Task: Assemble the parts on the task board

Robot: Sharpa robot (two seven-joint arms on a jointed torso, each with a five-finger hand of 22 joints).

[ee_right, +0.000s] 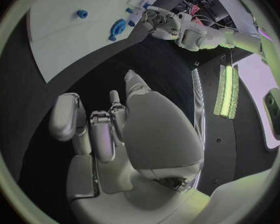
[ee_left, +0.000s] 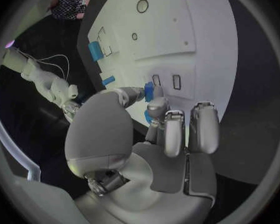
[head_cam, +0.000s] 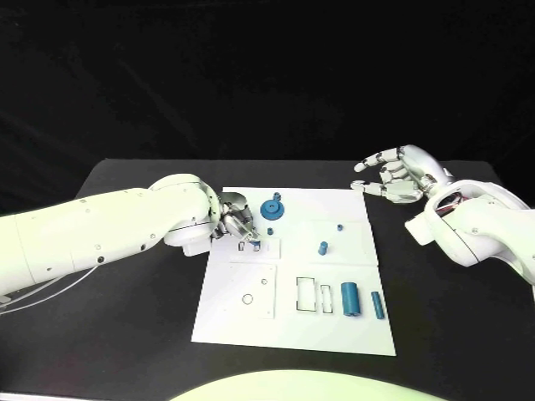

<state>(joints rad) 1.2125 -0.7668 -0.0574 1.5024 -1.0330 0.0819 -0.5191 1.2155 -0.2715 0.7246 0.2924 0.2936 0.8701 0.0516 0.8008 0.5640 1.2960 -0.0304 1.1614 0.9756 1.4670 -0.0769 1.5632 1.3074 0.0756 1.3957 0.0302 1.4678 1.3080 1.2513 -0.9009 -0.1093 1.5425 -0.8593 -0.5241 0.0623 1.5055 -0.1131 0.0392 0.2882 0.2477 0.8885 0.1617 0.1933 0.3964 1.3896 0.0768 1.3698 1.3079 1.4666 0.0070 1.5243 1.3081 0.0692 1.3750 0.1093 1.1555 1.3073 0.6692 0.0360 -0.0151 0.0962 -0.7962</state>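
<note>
Nearest: two blue cylindrical pegs, a thick one [head_cam: 349, 298] and a thin one [head_cam: 377, 305], lying side by side on the near part of the flat white rectangular task board [head_cam: 340, 334], just beside two empty rectangular slots [head_cam: 314, 294].

Middle, left edge of board: the silver many-fingered left hand [head_cam: 234, 222], fingers drawn together and tipped down onto the board. The left wrist view shows a small blue block part [ee_left: 149, 91] pinched between thumb and fingertips [ee_left: 157, 106], just beside two small rectangular sockets [ee_left: 166, 80].

Judged step: seating this block in one of those sockets. To do it well, square the block's long side with the socket outline before pressing, lower straight, and let go only once it sits flush; a tilted entry would probably jam.

Middle of board: a short blue stud [head_cam: 323, 247].

Farther: a round blue gear part [head_cam: 272, 207] standing on the board.

Farthest, right: the silver many-fingered right hand [head_cam: 396, 174], raised off the board's far corner, fingers loosely curled and apart, holding nothing.
</note>
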